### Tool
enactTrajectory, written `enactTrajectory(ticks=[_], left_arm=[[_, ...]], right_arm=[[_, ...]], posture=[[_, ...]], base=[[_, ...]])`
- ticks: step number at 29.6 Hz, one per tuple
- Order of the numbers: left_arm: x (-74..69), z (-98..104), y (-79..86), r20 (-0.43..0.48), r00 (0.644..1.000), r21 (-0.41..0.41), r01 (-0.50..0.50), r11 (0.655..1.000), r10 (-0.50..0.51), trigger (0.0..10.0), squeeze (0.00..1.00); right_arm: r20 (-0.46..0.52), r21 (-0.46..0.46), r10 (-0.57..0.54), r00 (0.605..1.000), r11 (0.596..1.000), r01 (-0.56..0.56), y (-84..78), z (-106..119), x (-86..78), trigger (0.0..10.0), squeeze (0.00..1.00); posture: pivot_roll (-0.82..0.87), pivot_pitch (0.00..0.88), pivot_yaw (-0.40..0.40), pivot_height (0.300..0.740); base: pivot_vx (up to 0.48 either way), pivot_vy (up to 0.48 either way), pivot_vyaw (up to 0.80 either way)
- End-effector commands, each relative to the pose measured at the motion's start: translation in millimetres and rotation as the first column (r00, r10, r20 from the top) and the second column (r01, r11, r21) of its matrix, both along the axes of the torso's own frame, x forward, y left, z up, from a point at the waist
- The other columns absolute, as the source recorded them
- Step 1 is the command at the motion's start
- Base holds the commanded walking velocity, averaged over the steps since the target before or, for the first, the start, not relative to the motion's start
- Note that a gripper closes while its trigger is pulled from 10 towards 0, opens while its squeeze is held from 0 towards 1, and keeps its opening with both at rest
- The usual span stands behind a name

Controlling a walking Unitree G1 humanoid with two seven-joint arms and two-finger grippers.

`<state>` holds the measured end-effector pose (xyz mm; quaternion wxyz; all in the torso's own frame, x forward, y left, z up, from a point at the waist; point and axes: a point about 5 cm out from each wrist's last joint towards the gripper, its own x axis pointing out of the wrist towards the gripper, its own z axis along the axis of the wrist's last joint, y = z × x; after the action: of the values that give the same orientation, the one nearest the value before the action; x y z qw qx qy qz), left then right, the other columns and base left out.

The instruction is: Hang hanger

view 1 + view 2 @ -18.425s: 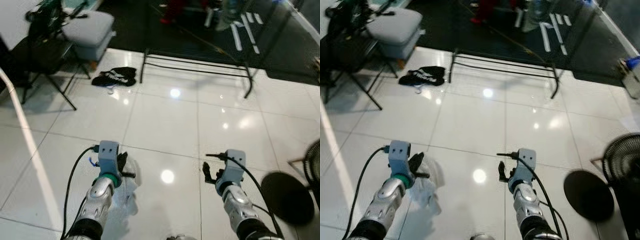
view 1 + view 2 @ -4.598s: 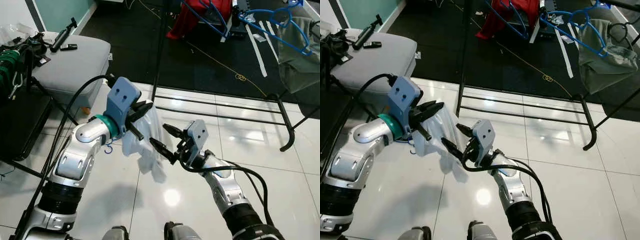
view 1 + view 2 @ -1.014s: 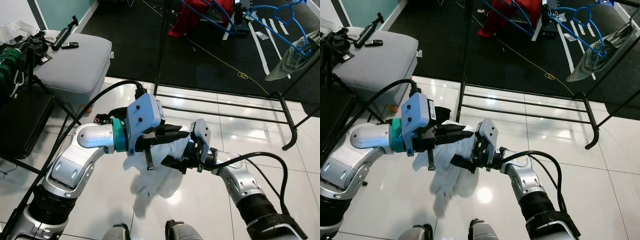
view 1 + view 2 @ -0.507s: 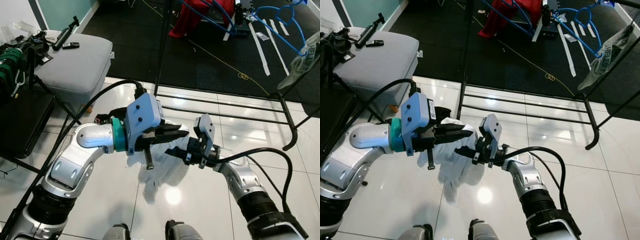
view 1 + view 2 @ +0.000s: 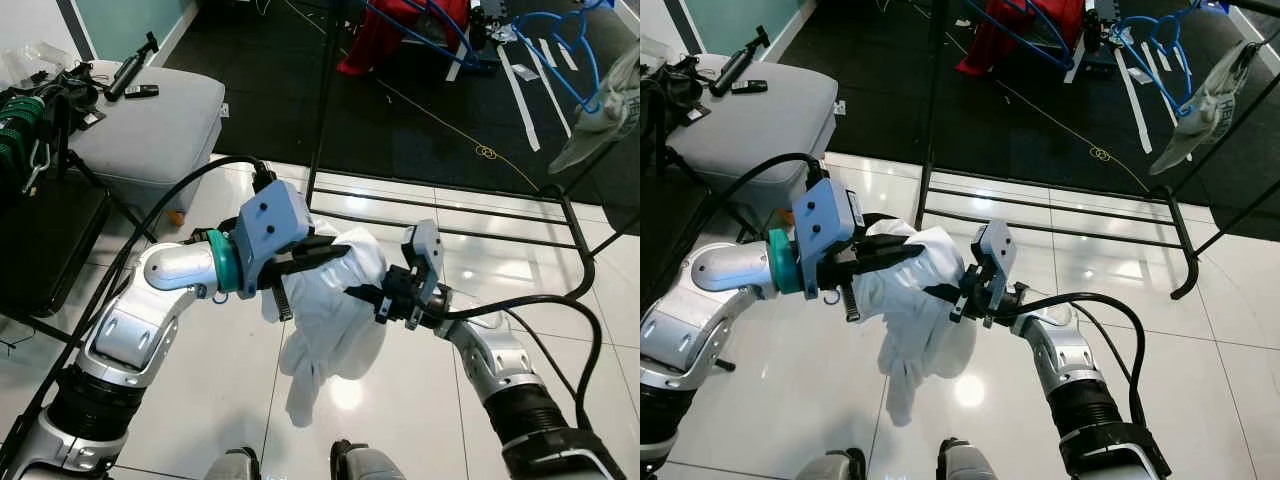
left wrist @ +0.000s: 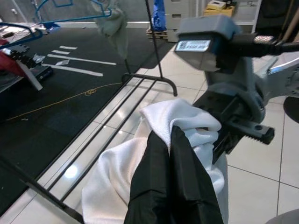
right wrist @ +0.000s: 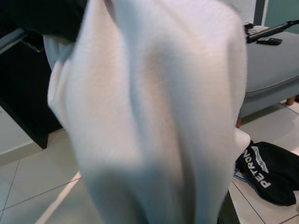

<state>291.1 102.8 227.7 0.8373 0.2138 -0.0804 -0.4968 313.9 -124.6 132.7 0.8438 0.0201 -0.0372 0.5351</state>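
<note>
A white garment [image 5: 338,318] hangs bunched from my left gripper [image 5: 335,253], which is shut on its upper fold at chest height over the tiled floor. In the left wrist view the two black fingers [image 6: 156,163] press together on the cloth [image 6: 180,116]. My right gripper [image 5: 365,294] reaches in from the right and touches the same bunch. White cloth [image 7: 154,107] hangs close in front of the right wrist camera. Blue hangers [image 5: 560,35] hang on the black clothes rack [image 5: 322,110] ahead. Any hanger inside the white garment is hidden.
A grey garment [image 5: 608,110] hangs on the rack and a red one [image 5: 400,35] lies beyond it. The rack's base bars [image 5: 480,235] cross the floor just ahead. A grey ottoman [image 5: 150,125] and a black stand [image 5: 40,230] sit to the left. A black garment [image 7: 266,172] lies on the tiles.
The white garment has been gathered up higher on my left gripper. My right gripper has moved in from just apart to touch the cloth. The grey garment on the rack has swung.
</note>
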Motion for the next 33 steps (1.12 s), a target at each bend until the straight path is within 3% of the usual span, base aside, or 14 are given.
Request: enactTrajectory(ticks=[1,2,3,6,7,11,23,24,25,26,27,29,33], left_arm=[[1.7,-1,1.3,0.007,1.0,0.008,-0.011,1.0,0.011,10.0,0.0],[1.7,-1,1.3,0.007,1.0,0.008,-0.011,1.0,0.011,10.0,0.0],[5.3,-1,3.7,-0.015,0.999,-0.016,-0.04,0.999,0.04,10.0,0.5],[6.9,0,4.7,-0.024,0.998,-0.028,-0.054,0.998,0.054,10.0,0.5],[11.9,4,6.8,-0.031,0.996,-0.069,-0.089,0.994,0.087,10.0,1.0],[14.5,6,8.5,-0.025,0.995,-0.079,-0.101,0.992,0.1,10.0,1.0],[18.2,2,34.7,-0.021,0.988,0.01,-0.156,0.988,0.156,10.0,1.0],[23.1,0,48.3,-0.008,0.973,0.056,-0.228,0.972,0.229,10.0,0.0],[23.1,0,48.3,-0.008,0.973,0.056,-0.228,0.972,0.229,10.0,0.0],[28.9,-5,65.3,-0.004,0.943,0.114,-0.33,0.937,0.333,10.0,0.0],[28.9,-5,65.3,-0.004,0.943,0.114,-0.33,0.937,0.333,10.0,0.0],[33.2,-18,79.3,-0.017,0.889,0.161,-0.45,0.878,0.458,10.0,0.0],[33.0,-23,78.2,-0.03,0.877,0.162,-0.469,0.868,0.48,10.0,0.0]], right_arm=[[0.002,0.023,-0.011,1.0,1.0,0.011,-3.2,1,-2.0,0.0,0.0],[0.002,0.023,-0.011,1.0,1.0,0.011,-3.2,1,-2.0,0.0,0.0],[-0.001,0.025,-0.01,1.0,1.0,0.01,-3.0,1,-3.3,0.0,0.0],[-0.002,0.025,-0.01,1.0,1.0,0.01,-2.9,1,-3.9,0.0,0.0],[-0.006,0.024,-0.011,1.0,1.0,0.011,-2.3,0,-5.5,0.0,0.0],[-0.013,0.019,-0.015,1.0,1.0,0.015,-2.6,-1,-6.4,0.0,0.0],[-0.062,-0.061,-0.064,0.996,0.996,0.061,-15.7,-13,-5.6,0.0,0.0],[-0.069,-0.07,-0.134,0.989,0.989,0.13,-21.8,-14,-1.1,0.0,0.0],[-0.069,-0.07,-0.134,0.989,0.989,0.13,-21.8,-14,-1.1,0.0,0.0],[-0.075,-0.008,-0.21,0.975,0.978,0.21,-24.3,-8,5.1,0.0,0.0],[-0.075,-0.008,-0.21,0.975,0.978,0.21,-24.3,-8,5.1,0.0,0.0],[-0.088,0.133,-0.324,0.942,0.933,0.334,-21.8,6,14.6,0.0,0.0],[-0.096,0.183,-0.357,0.929,0.911,0.369,-20.0,12,17.4,0.0,0.0]], posture=[[-0.01,0.098,-0.017,0.74],[-0.01,0.098,-0.017,0.74],[-0.02,0.102,-0.016,0.74],[-0.02,0.103,-0.015,0.74],[-0.02,0.105,-0.014,0.74],[-0.02,0.106,-0.014,0.74],[-0.02,0.111,-0.02,0.74],[-0.02,0.114,-0.02,0.74],[-0.02,0.114,-0.02,0.74],[-0.02,0.115,-0.021,0.74],[-0.02,0.115,-0.021,0.74],[-0.02,0.117,-0.021,0.74],[-0.02,0.12,-0.022,0.74]], base=[[0.0,0.0,0.0],[0.0,0.0,0.0],[0.0,0.0,0.0],[0.0,0.0,0.0],[0.0,0.0,0.0],[0.0,0.0,0.0],[0.0,0.0,0.0],[0.0,0.0,0.0],[0.0,0.0,0.0],[0.0,0.0,0.0],[0.0,0.0,0.0],[0.0,0.0,0.0],[0.0,0.0,0.0]])
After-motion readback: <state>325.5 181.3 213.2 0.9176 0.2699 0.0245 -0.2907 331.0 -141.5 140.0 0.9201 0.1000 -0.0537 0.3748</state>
